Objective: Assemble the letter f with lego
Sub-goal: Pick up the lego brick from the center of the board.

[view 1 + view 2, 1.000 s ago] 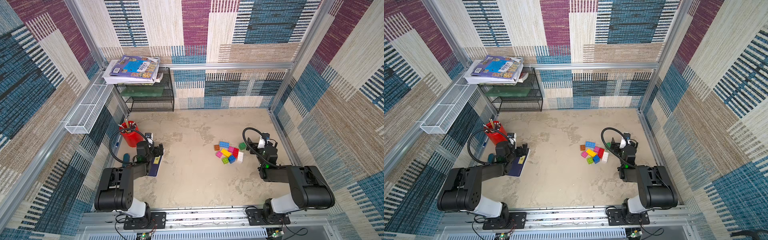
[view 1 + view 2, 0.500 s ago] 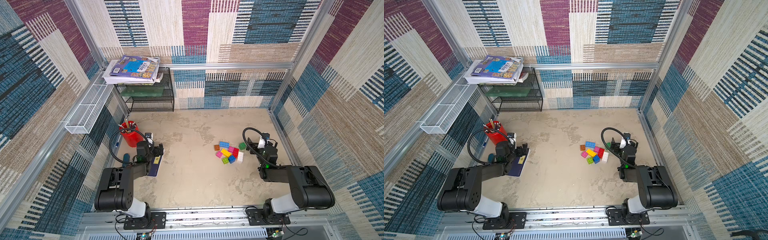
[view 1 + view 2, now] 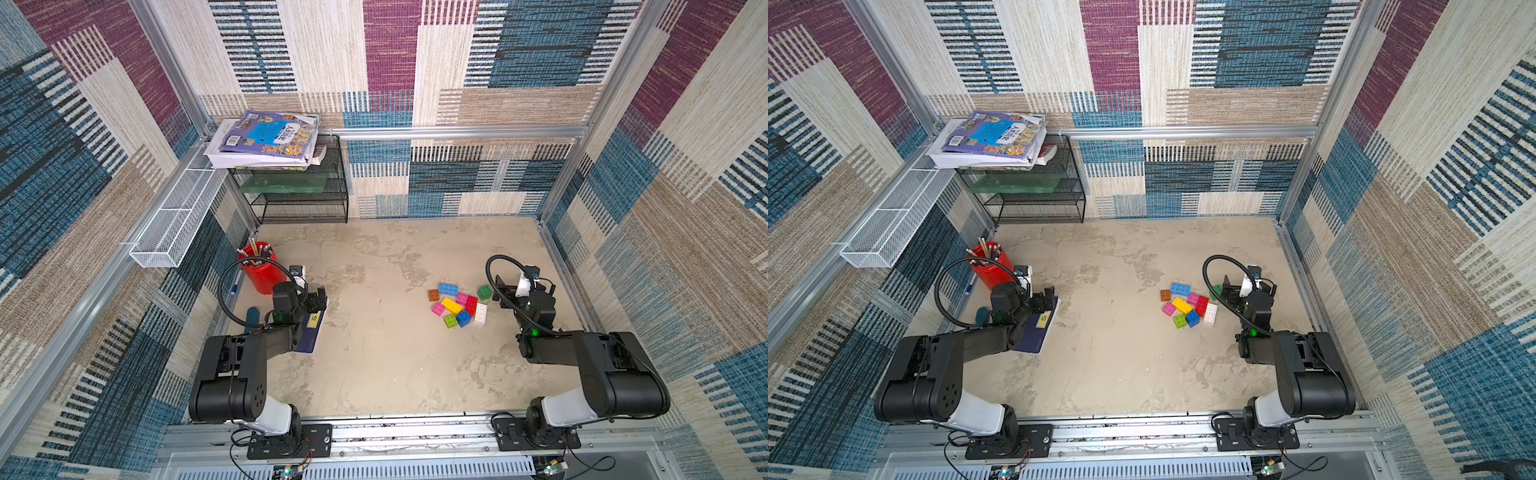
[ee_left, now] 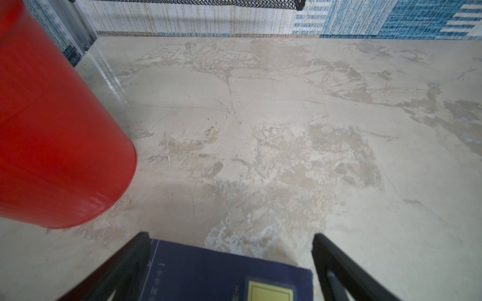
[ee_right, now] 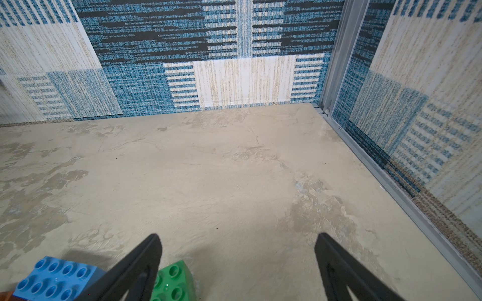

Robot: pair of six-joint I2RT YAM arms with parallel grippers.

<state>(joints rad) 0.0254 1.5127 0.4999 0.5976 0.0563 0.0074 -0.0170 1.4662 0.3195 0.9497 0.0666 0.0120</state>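
The lego (image 3: 457, 305) lies as a loose pile of several bricks on the right part of the table in both top views, the lego (image 3: 1187, 305) shown with light blue, brown, yellow, pink, red, white, blue and green pieces. My right gripper (image 3: 521, 282) stands open just right of the pile. In the right wrist view its open jaws (image 5: 238, 235) hold nothing; a green brick (image 5: 173, 284) sits beside one finger and a light blue brick (image 5: 56, 277) lies beyond that. My left gripper (image 3: 318, 300) is open at the far left, over a book, and in the left wrist view this gripper (image 4: 230, 236) is empty.
A red pencil cup (image 3: 261, 268) stands close to the left gripper, its side (image 4: 52, 130) filling part of the left wrist view. A dark blue book (image 4: 208, 273) lies under that gripper. A black mesh rack (image 3: 299, 195) carries books at the back left. A metal wall rail (image 5: 391, 182) runs near the right gripper.
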